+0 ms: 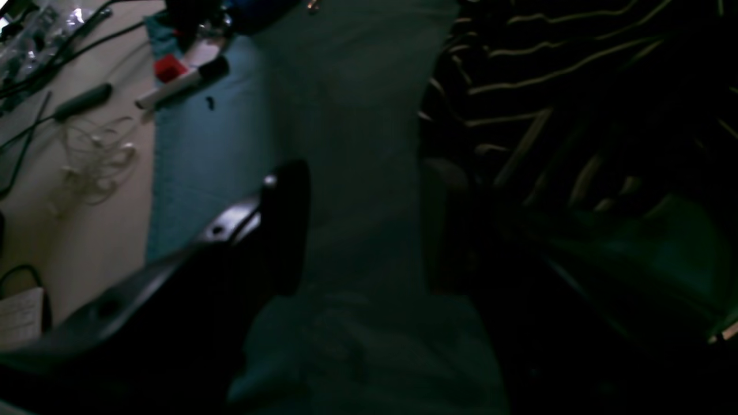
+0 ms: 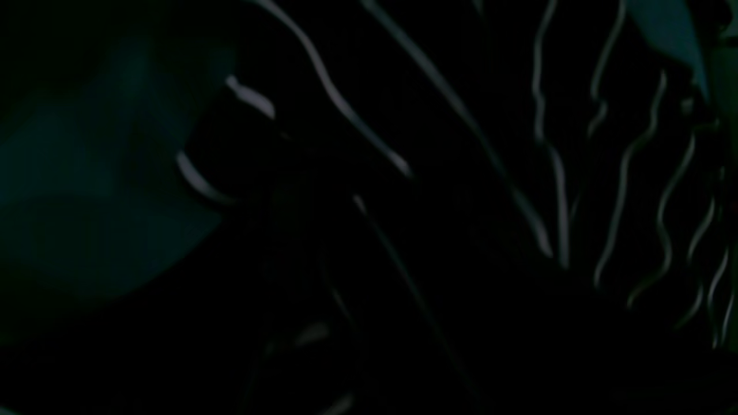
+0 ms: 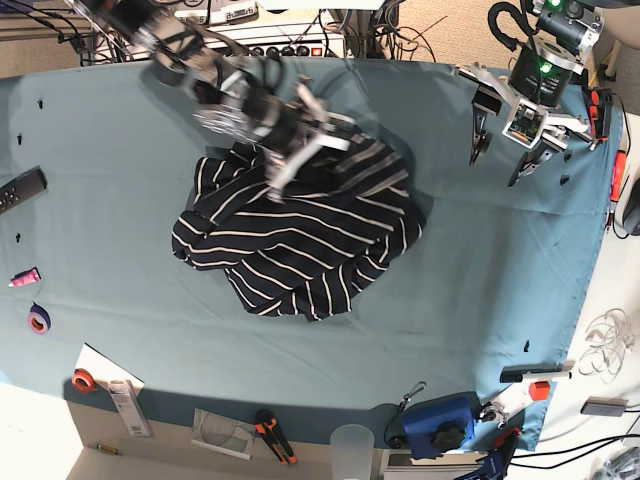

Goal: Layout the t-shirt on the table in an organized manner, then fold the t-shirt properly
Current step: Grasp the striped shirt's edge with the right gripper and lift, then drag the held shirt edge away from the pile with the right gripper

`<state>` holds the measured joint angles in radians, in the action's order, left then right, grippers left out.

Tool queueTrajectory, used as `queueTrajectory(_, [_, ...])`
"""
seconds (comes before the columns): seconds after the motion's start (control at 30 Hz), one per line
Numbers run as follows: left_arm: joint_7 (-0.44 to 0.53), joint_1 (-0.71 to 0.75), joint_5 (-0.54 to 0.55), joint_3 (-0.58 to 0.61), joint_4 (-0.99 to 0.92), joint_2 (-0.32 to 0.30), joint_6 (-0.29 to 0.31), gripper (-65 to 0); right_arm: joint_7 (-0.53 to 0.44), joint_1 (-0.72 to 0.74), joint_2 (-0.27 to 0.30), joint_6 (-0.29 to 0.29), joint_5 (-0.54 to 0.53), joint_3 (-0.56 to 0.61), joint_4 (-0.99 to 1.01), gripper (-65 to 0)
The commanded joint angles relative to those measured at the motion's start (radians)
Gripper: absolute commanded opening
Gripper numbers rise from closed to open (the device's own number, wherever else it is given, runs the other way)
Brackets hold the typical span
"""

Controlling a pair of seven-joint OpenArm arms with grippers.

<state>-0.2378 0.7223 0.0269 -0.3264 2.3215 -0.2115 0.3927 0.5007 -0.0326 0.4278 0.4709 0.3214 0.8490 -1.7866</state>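
floor: pale, right edge [image 3: 612,290] | cables: tangled, top [image 3: 300,25] | light: even overhead

Soft t-shirt [image 3: 300,235] — matt cloth table [image 3: 480,260].

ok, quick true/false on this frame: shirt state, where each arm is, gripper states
1. The t-shirt lies flat and spread out. False: it is bunched in a crumpled heap on the table.
2. The right gripper is down at the heap's top edge. True.
3. The left gripper is shut on the shirt. False: it is open, off to the side over bare cloth, with nothing between its fingers.
4. A purple tape roll sits near the table's edge. True.
5. The shirt hangs over the table's edge. False: it sits well inside the cloth.
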Motion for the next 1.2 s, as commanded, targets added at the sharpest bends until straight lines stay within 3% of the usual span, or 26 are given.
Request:
queueTrajectory(0.0, [0.025,0.006,0.011,-0.003,0.015,-0.004,-0.007,-33.8,0.052,0.001,0.000,0.021,0.013,0.023,0.020,-36.3])
queueTrajectory(0.1, [0.025,0.006,0.011,-0.003,0.015,-0.005,-0.008,-33.9,0.063,0.005,-0.019,-0.071,0.013,0.042,0.005,-40.4])
queueTrajectory(0.23, [0.025,0.006,0.011,-0.003,0.015,-0.005,-0.008,-33.9,0.235,0.005,-0.046,-0.191,0.013,0.041,-0.101,-64.6])
queueTrajectory(0.33, [0.025,0.006,0.011,-0.003,0.015,-0.005,-0.008,-33.9,0.303,0.011,-0.048,-0.298,0.017,0.037,-0.207,-65.0])
queueTrajectory(0.53, [0.025,0.006,0.011,-0.003,0.015,-0.004,-0.008,-33.9,0.308,0.013,-0.049,-0.338,0.055,-0.069,-0.337,-65.0])
queueTrajectory(0.77, [0.025,0.006,0.011,-0.003,0.015,-0.004,-0.007,-33.9,0.308,0.013,-0.048,-0.379,0.045,-0.441,-0.379,-65.0])
queueTrajectory(0.9, [0.026,0.006,0.027,-0.003,0.015,-0.005,-0.005,-33.9,0.295,0.013,-0.048,-0.378,-0.075,-0.703,-0.379,-65.0])
queueTrajectory(1.0, [0.026,0.006,0.072,-0.002,0.015,-0.005,0.037,-33.9,0.288,0.013,-0.048,-0.378,-0.160,-0.891,-0.378,-65.0])
queueTrajectory(1.17, [0.025,-0.021,0.077,0.071,0.010,-0.005,0.049,-34.0,0.297,0.013,-0.048,-0.378,-0.286,-1.133,-0.336,-65.0])
